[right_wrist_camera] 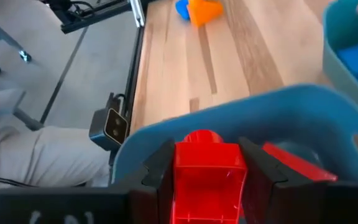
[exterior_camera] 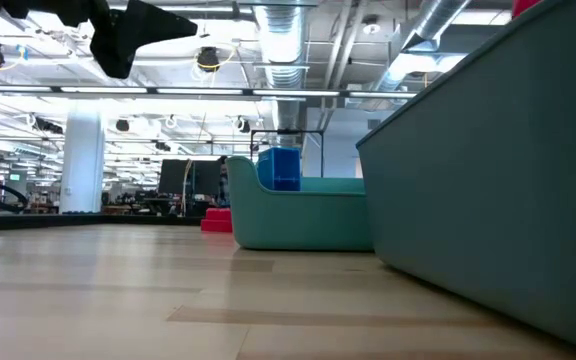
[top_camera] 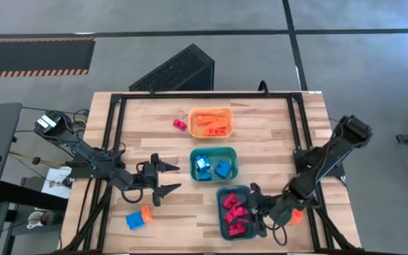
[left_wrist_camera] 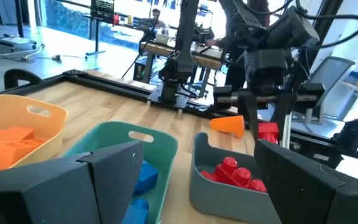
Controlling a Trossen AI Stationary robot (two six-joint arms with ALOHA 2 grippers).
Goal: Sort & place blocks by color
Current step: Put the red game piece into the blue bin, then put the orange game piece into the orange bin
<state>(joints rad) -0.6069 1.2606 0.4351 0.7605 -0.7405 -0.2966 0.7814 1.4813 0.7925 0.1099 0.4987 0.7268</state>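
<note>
No text, label, brand, number or sign is legible in any view. The screen (left_wrist_camera: 103, 6) in the room behind the bench, seen from the left wrist view, carries bright rows that are too small to make out.

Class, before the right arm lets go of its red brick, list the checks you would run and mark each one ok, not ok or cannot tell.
1. Right gripper shut on the red brick: ok.
2. Brick above the teal tray that holds red bricks: ok.
3. Left gripper open, away from that tray: ok.
4. All bricks sorted: not ok; a red brick, a blue brick and orange bricks lie loose on the table.
5. Brick clear of the tray's rim: cannot tell.
</note>
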